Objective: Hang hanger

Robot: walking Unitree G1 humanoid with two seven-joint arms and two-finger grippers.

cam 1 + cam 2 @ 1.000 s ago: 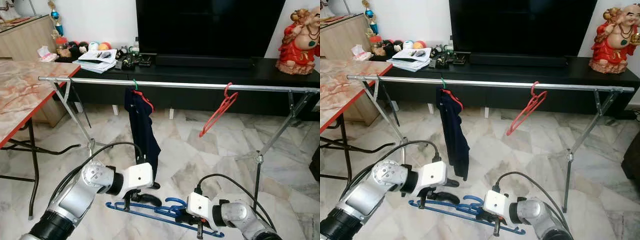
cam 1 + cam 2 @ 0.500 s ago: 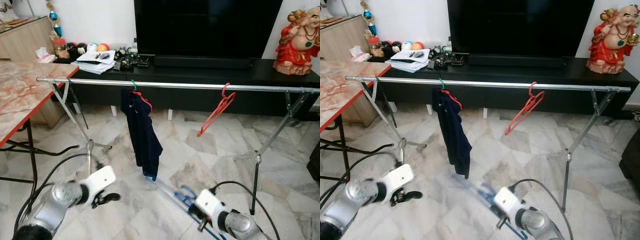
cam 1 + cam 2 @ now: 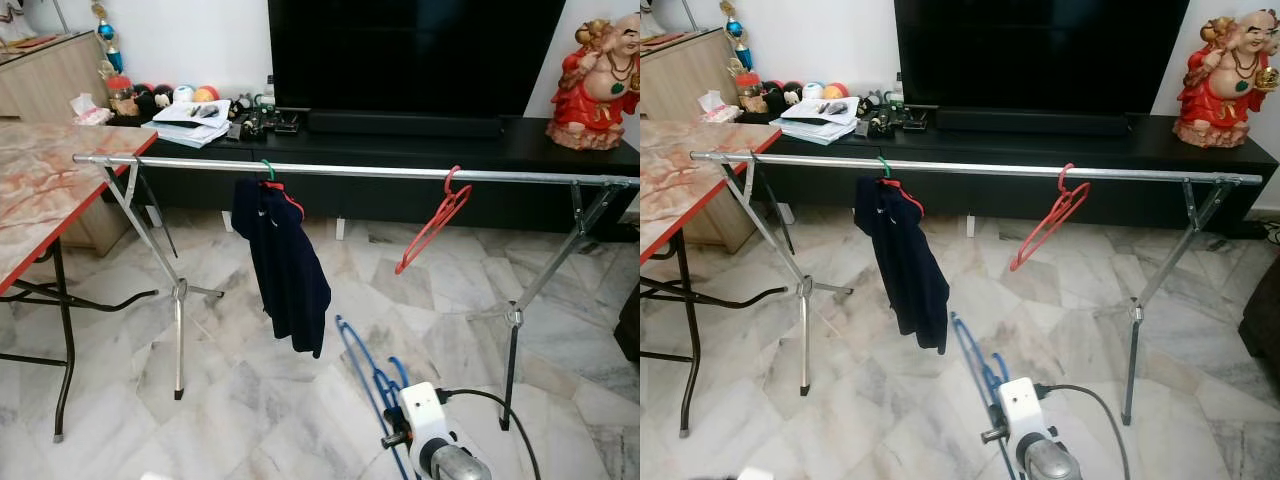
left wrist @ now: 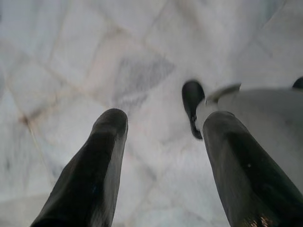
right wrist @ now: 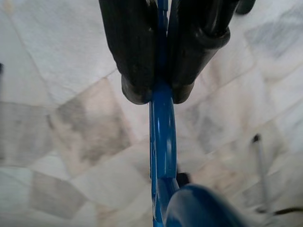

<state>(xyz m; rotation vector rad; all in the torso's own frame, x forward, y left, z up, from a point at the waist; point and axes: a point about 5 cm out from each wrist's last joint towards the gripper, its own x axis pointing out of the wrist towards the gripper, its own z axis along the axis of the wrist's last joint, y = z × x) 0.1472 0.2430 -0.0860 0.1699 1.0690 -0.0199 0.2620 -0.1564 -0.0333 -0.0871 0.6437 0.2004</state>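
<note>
Your right gripper (image 5: 158, 92) has its two black fingers clamped on the blue plastic hanger (image 3: 362, 372), pinching the thin blue bar between them. From the head camera you see that gripper's white wrist body at 6 o'clock, low in front of you, with the hanger rising out of it. Its long axis runs from the wrist up toward 11 o'clock, pointing at the floor below the dark navy garment (image 3: 283, 262). It is held above the marble floor (image 3: 250, 400), well below the rail.

Your left gripper (image 4: 158, 142) has its fingers spread apart with only floor between them, and a grey rounded part with a black tip sits beside one finger.

You have one long silver clothes rail (image 3: 360, 172) on two folding leg stands, running 9 to 3 o'clock across the middle. Two hangers are on it: the navy garment hangs from one near the left stand, and one empty red plastic hanger (image 3: 432, 225) hangs tilted right of centre. That makes three hangers counting the blue one.

Behind the rail you see a black low TV cabinet (image 3: 560, 145) carrying a large black television (image 3: 415, 55) and one red laughing figurine (image 3: 598, 85) at 2 o'clock. An orange-edged marble-top table (image 3: 40, 190) stands at 9 o'clock.
</note>
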